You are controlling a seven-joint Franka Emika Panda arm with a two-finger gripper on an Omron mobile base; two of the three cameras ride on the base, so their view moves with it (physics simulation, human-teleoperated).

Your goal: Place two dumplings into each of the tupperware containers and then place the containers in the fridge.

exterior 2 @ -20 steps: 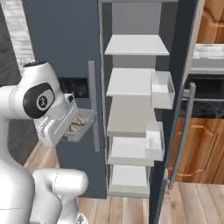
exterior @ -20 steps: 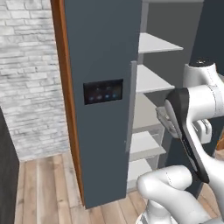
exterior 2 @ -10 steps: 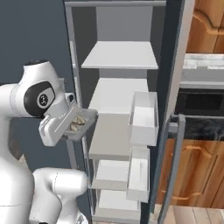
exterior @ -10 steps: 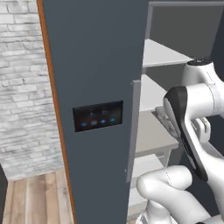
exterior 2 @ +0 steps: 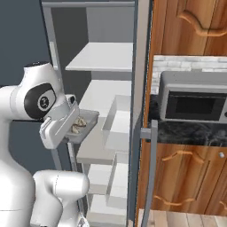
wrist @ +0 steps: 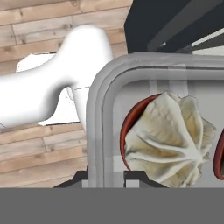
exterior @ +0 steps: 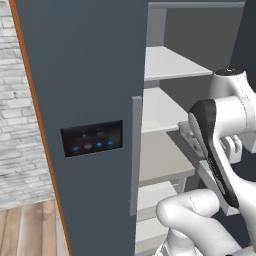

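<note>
My gripper [exterior 2: 72, 131] is shut on the near wall of a tupperware container [exterior 2: 88, 120], which it holds level in the air. Dumplings [exterior 2: 80, 124] lie in it. In the hand view the container's grey rim [wrist: 99, 109] runs between my fingertips [wrist: 79, 178], and one pale pleated dumpling [wrist: 168, 135] sits just inside. The fridge [exterior: 85, 75] stands open right in front, with white shelves [exterior 2: 106, 57] inside. The container hangs in front of the fridge, short of the shelves [exterior 2: 95, 148]. In the left base view, part of the container [exterior: 186, 132] shows beside the arm.
The fridge's shut left door carries a dark panel with blue lights [exterior: 92, 138] and a grey handle [exterior: 135, 155]. Its open right door has white bins [exterior 2: 116, 122] close to the container. A steel microwave [exterior 2: 195, 101] sits among wooden cabinets [exterior 2: 190, 26] to the right.
Both base views have shifted and the fridge looms larger, so the base has driven closer. The container stays held in the gripper, still short of the shelves.
</note>
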